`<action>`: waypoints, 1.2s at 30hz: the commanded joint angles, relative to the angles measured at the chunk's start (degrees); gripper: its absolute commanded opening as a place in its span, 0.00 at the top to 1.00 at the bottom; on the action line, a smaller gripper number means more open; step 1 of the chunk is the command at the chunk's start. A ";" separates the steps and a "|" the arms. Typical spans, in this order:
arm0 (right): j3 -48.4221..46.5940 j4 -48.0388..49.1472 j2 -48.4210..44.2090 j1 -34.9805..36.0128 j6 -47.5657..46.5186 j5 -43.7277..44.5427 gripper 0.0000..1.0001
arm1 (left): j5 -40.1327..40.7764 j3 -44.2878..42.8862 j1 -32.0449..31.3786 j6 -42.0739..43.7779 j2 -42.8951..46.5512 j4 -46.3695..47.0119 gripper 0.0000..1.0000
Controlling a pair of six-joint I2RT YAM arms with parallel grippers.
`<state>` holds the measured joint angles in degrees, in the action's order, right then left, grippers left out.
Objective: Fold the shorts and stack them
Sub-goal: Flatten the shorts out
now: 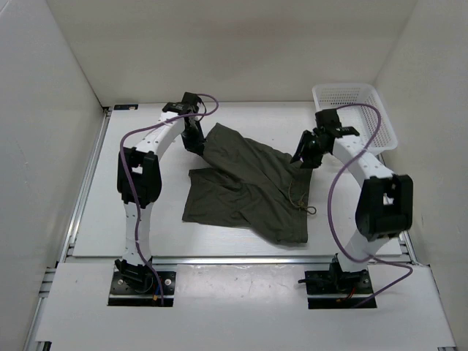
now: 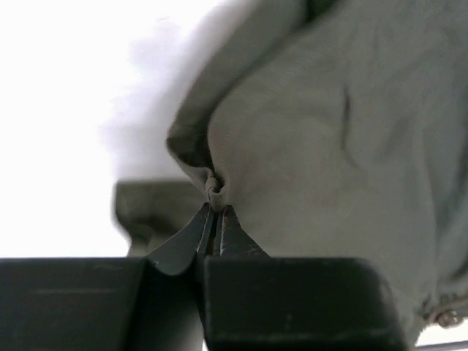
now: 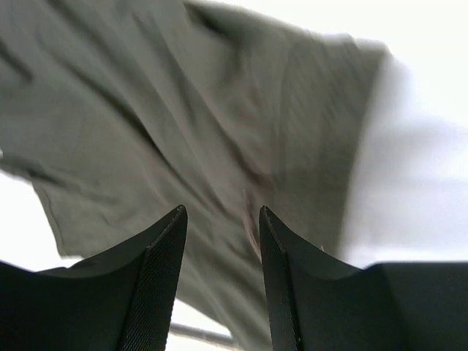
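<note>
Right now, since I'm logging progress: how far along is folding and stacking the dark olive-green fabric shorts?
Done: no neat fold shows; the dark olive-green fabric shorts lie rumpled on the white table. In hand: the left gripper is shut, pinching an edge of the cloth; the right gripper stands open over the fabric, gripping nothing. Left: the folds and the stacking.

We find the shorts (image 1: 248, 186) spread mid-table (image 1: 110, 219), between the two arms. The left gripper (image 1: 196, 144) sits at their far left corner, on the cloth. The right gripper (image 1: 301, 159) is over their far right edge. The drawstring (image 1: 301, 201) lies on their right side. Behind the right arm, the basket (image 1: 358, 110) stands in the table's far right corner.
</note>
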<state>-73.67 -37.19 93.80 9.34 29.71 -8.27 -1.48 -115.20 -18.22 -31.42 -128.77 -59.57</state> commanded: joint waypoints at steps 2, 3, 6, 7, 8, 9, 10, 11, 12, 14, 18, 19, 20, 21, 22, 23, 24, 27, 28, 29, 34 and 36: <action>-9.11 2.65 9.01 2.60 0.87 2.64 0.52 | 2.70 5.59 1.87 0.57 8.70 0.95 0.90; -10.26 2.65 12.69 2.61 1.48 3.17 0.52 | 3.31 6.55 1.87 0.57 9.23 1.47 0.90; -13.77 2.65 19.30 3.14 2.89 3.88 0.52 | 3.32 10.07 3.01 0.57 10.46 2.08 0.90; -15.17 2.13 22.01 3.14 2.89 3.88 0.52 | 3.32 11.56 3.62 0.57 10.47 2.09 0.90; -15.88 1.43 23.08 3.14 2.89 5.36 0.52 | 3.32 12.27 3.63 0.57 10.47 2.79 0.90; -16.41 1.42 24.14 3.14 3.41 5.89 0.52 | 3.32 12.28 4.24 0.57 10.47 2.79 0.90; -17.03 0.81 25.02 3.14 3.42 6.42 0.51 | 3.32 12.28 4.24 0.05 10.47 3.40 0.90; -18.69 -0.24 26.68 3.14 3.42 6.43 0.51 | 3.32 12.28 4.94 0.04 9.60 3.41 0.90; -19.57 -0.86 27.31 3.14 3.42 6.43 0.51 | 2.02 12.28 4.95 0.04 8.46 3.41 0.90; -20.90 -1.48 27.31 3.66 3.42 5.73 0.50 | 0.95 10.18 5.56 0.65 7.74 2.80 0.80; -21.43 -1.48 21.62 6.38 2.19 6.33 0.32 | 0.95 9.64 5.56 1.18 8.44 1.39 0.37; -21.43 -1.48 18.30 6.91 1.58 6.34 0.29 | 2.17 10.68 5.56 1.18 10.97 1.39 0.27; -20.65 -1.48 16.43 7.96 1.57 7.04 0.24 | 2.70 11.74 4.95 1.18 12.56 1.39 0.22; -18.90 -1.48 14.41 8.49 0.97 7.04 0.22 | 3.31 13.05 4.95 1.18 14.41 1.39 0.22; -17.49 -1.48 10.30 9.02 0.96 8.09 0.22 | 3.93 16.81 4.95 0.49 18.51 1.39 0.20; -15.73 -1.48 7.91 9.72 0.96 8.79 0.20 | 4.46 19.11 4.95 -0.21 20.64 1.39 0.20; -11.10 -0.79 5.45 9.73 0.96 9.76 0.20 | 4.46 21.83 4.95 -0.74 23.01 1.39 0.20; -2.21 0.01 -5.09 9.73 2.45 11.43 0.18 | 3.50 35.09 4.95 -3.20 32.42 2.96 0.24; 3.74 0.01 -10.25 9.73 2.45 12.05 0.18 | 2.28 42.26 4.95 -4.95 36.62 3.49 0.24; 6.67 0.01 -12.83 9.73 3.15 12.66 0.18 | -0.87 45.82 4.34 -5.84 38.57 4.98 0.24; 24.78 -1.31 -28.39 7.80 7.72 8.20 0.18 | -6.96 62.52 1.35 -12.51 47.28 8.33 0.14; 28.74 -2.10 -33.82 7.79 10.70 6.00 0.18 | -7.49 64.91 1.34 -12.53 47.30 9.64 0.08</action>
<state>-48.99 -37.50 64.66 17.34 35.99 0.73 -5.23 -53.28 -16.29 -40.42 -82.85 -54.02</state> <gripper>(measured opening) 0.824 0.904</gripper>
